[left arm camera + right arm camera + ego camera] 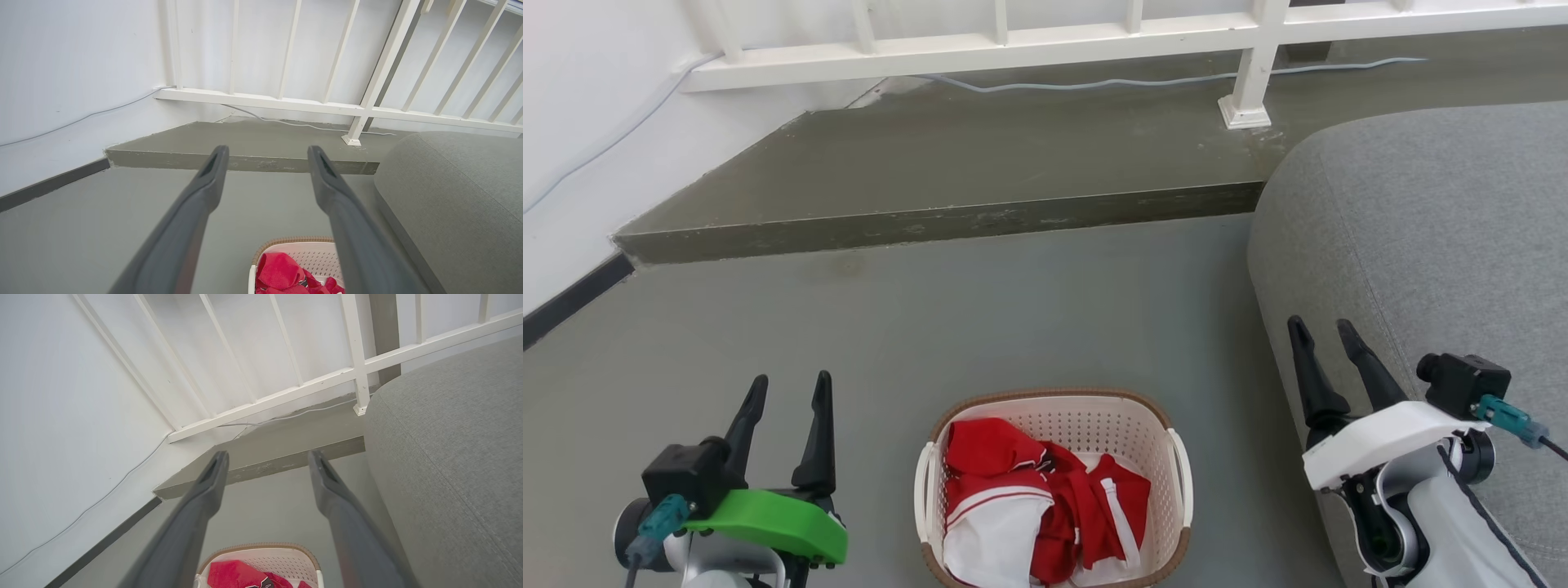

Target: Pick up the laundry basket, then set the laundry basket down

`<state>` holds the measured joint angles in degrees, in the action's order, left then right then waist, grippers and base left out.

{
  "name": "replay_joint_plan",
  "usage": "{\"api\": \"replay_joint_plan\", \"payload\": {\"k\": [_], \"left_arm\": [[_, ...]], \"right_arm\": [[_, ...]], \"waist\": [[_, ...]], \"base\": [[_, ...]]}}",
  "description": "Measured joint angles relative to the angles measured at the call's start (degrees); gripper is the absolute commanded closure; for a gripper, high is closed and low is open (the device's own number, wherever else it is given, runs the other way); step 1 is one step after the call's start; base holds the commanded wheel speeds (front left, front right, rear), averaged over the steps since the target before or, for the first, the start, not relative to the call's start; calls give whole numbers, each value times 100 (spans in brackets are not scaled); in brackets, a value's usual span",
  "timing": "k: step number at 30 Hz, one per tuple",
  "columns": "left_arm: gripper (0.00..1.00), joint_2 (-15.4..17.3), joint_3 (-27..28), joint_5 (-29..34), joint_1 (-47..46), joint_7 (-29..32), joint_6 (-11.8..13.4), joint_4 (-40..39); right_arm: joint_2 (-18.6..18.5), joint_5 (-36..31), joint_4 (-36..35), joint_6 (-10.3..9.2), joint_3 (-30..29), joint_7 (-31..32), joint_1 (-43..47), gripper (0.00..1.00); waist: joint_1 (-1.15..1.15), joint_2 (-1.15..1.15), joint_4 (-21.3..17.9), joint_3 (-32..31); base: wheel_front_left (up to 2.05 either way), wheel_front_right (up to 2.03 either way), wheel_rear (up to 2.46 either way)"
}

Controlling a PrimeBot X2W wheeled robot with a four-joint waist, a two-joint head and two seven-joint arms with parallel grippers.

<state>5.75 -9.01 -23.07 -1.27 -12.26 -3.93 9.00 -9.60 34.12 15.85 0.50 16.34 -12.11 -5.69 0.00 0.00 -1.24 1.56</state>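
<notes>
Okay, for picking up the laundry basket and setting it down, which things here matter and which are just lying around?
For the job:
laundry basket
left gripper, open
right gripper, open

Just lying about:
red and white clothes inside the basket
grey sofa
white railing
cable
raised step

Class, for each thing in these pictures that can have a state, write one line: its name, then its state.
Laundry basket: upright on the floor, part filled, gripped by nothing.
Clothes: crumpled, piled inside the basket.
Left gripper: open, empty, apart from the basket.
Right gripper: open, empty, apart from the basket.
Cable: lying loose along the raised step.
</notes>
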Motion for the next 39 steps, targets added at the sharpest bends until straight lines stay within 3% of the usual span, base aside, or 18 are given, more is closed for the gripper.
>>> {"api": "replay_joint_plan", "payload": {"k": [11,29,39], "left_arm": [[0,-62,-24,797,-1,-200,0,-67],[0,-141,162,881,-2,-200,-54,-91],[0,-169,247,881,-36,-201,-99,-202]], "right_arm": [[33,-806,-43,-64,93,-205,-1,0],[214,-1000,-43,-43,-76,-207,0,0],[253,-1048,-76,12,-164,-207,-1,0]], "waist": [[0,0,-1,42],[0,0,-11,102],[0,0,-82,481]], "base": [[0,0,0],[0,0,0],[0,0,0]]}}
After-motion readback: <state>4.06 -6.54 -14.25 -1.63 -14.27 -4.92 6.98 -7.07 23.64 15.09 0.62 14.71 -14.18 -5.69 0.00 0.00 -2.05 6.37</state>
